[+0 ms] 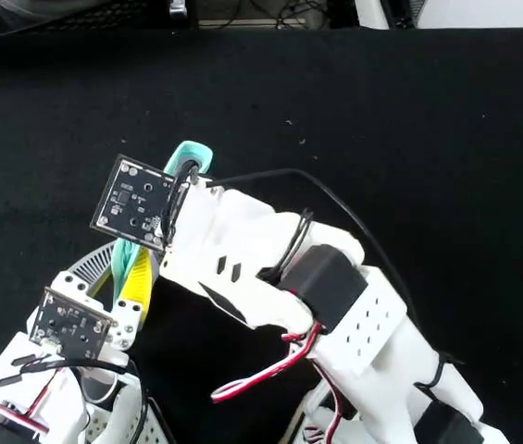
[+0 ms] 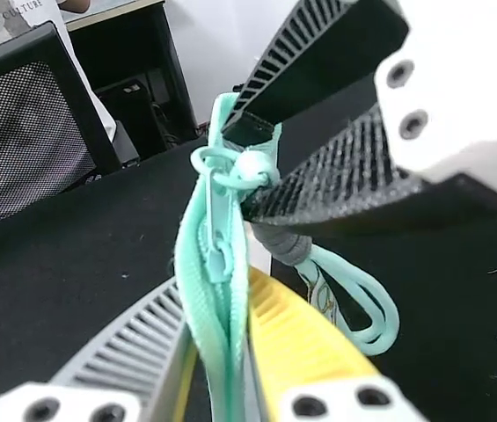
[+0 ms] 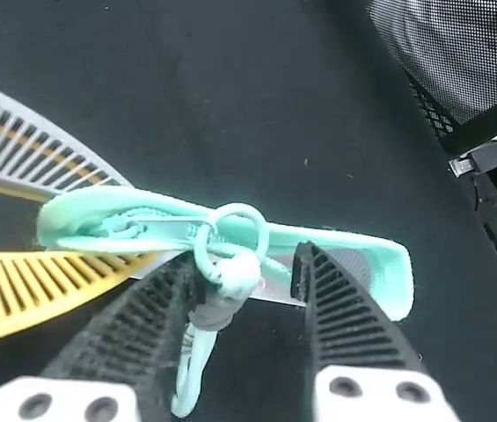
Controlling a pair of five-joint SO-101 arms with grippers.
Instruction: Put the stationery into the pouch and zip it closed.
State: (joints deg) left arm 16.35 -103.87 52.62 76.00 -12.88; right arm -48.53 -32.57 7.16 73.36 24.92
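Your left gripper is shut tight on the mint green pouch. Its gray finger is on one side and its yellow finger is on the other. In the high view the pouch sits at about 9 o'clock from the middle of the black table, turned on its thin edge. Your right gripper comes in from 5 o'clock. Its black fingers are apart, and the little round bead and the ring of the zipper pull sit between them. I think the job now is the zipping. Close the black fingers on the bead, not on the pouch cloth. Then pull in a straight line along the zipper teeth. Hold the left side firm so the pouch does not bend or slip out, and go slow. I cannot tell how much of the zipper is shut. Watch the soft loop strap hanging just beside the black fingers, because it could get pinched by mistake. The right arm's camera board hides much of the pouch from above, so trust the wrist views more. I see no stationery, so I cannot tell if it is inside. A mesh chair stands past the table, well apart.
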